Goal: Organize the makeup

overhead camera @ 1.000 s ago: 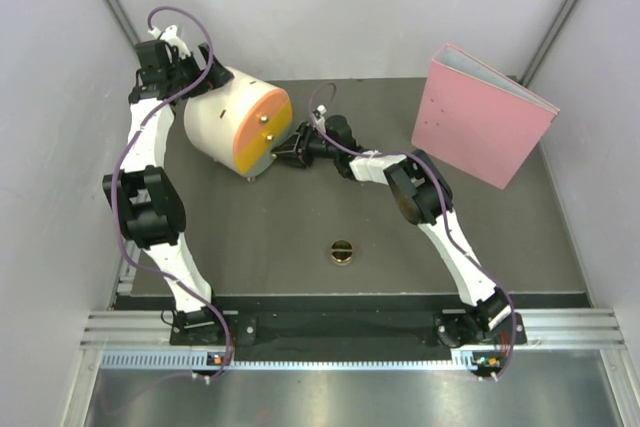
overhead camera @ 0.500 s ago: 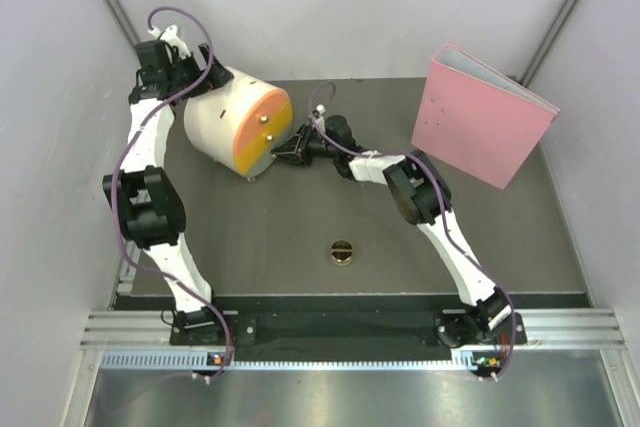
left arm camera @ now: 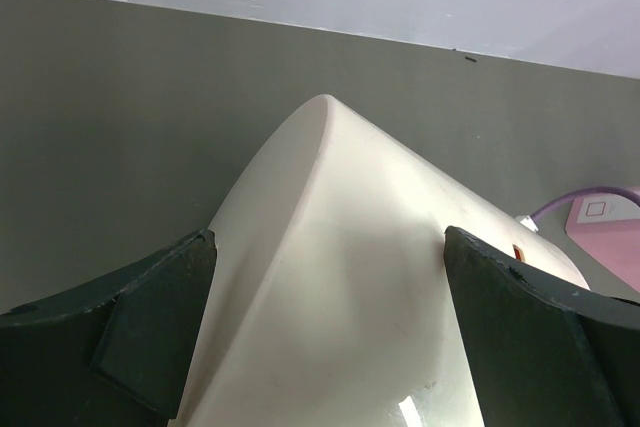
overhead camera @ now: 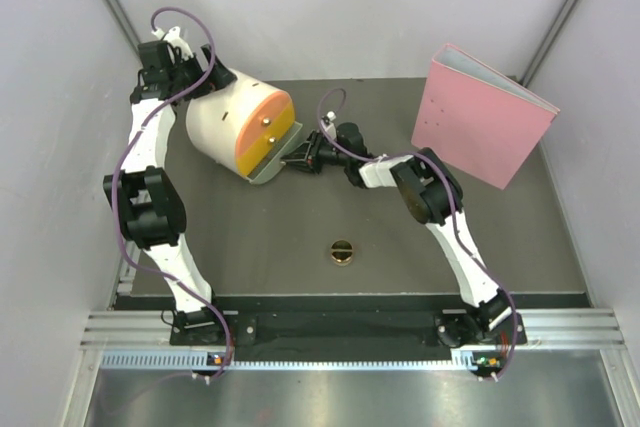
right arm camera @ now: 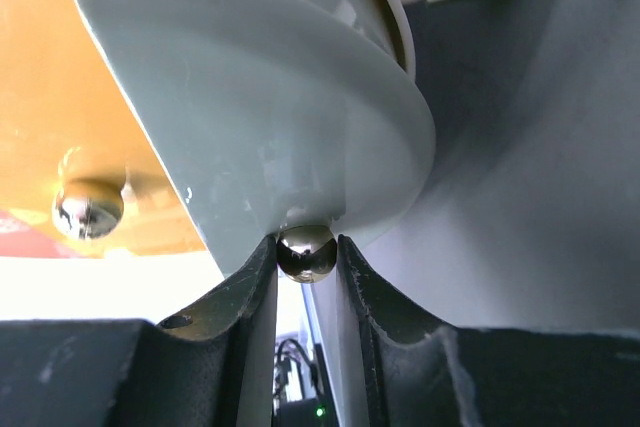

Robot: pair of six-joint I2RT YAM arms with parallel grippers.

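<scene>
The round gold compact (overhead camera: 342,250) lies alone on the dark table, well in front of both grippers. The lipstick cases and peach bottles are out of view. The cream cylindrical drawer box (overhead camera: 225,117) lies on its side, orange front toward the right. My left gripper (overhead camera: 190,69) is open around the box's back end; in the left wrist view the box (left arm camera: 350,287) fills the gap between the fingers (left arm camera: 150,327). My right gripper (overhead camera: 300,159) is shut on the small metal knob (right arm camera: 305,252) of the lower grey drawer (overhead camera: 270,169), which is pulled partly out.
A pink binder (overhead camera: 480,117) stands at the back right. Grey walls close in on both sides and behind. A second metal knob (right arm camera: 88,207) sits on the orange upper drawer front. The table's front edge runs just beyond the arm bases.
My right gripper has pulled back to the right with the knob. The lower grey drawer has slid out of the box. The left arm holds its place.
</scene>
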